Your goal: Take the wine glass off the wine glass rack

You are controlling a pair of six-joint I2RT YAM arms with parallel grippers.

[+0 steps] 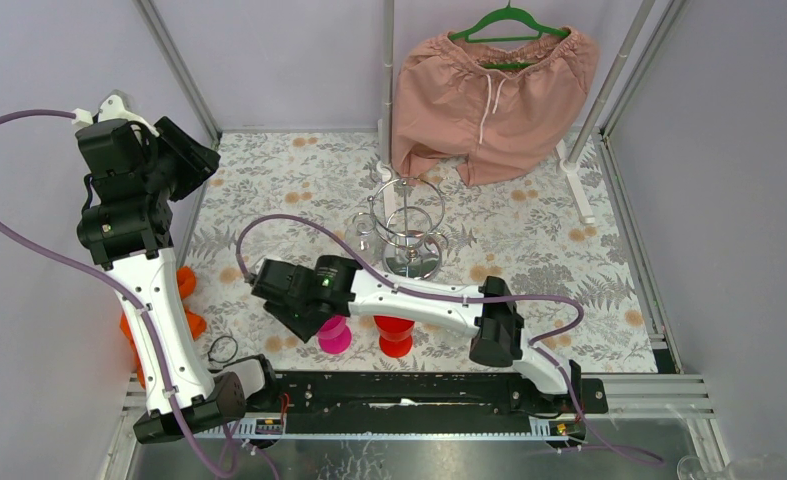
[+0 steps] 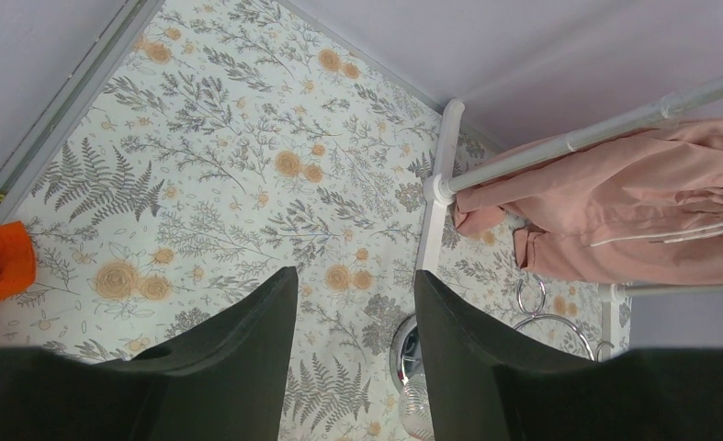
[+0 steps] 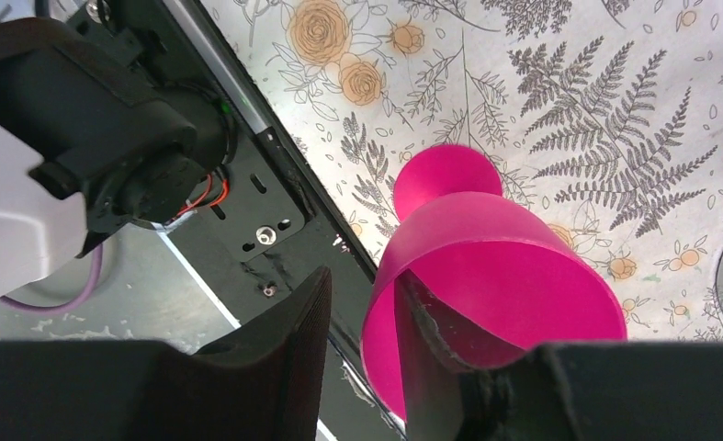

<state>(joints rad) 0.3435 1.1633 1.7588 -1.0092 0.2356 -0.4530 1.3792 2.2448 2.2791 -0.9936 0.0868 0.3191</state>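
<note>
A pink wine glass (image 1: pixel 334 335) stands upright on its foot on the floral cloth near the front edge, apart from the wine glass rack (image 1: pixel 409 225). My right gripper (image 3: pixel 365 276) is open astride its rim (image 3: pixel 486 266): one finger is inside the bowl, the other outside with a gap to the wall. A red wine glass (image 1: pixel 395 336) stands beside it. A clear glass (image 1: pixel 362 232) sits at the rack's left side, also the clear glass (image 2: pixel 415 404) by the chrome base (image 2: pixel 401 354). My left gripper (image 2: pixel 355 276) hangs open and empty, high at the far left.
Orange plastic pieces (image 1: pixel 184 295) lie at the left edge by the left arm. Pink shorts (image 1: pixel 489 100) hang from a green hanger on a white pole frame (image 1: pixel 387 90) behind the rack. The black base rail (image 1: pixel 409 390) runs right in front of the two glasses.
</note>
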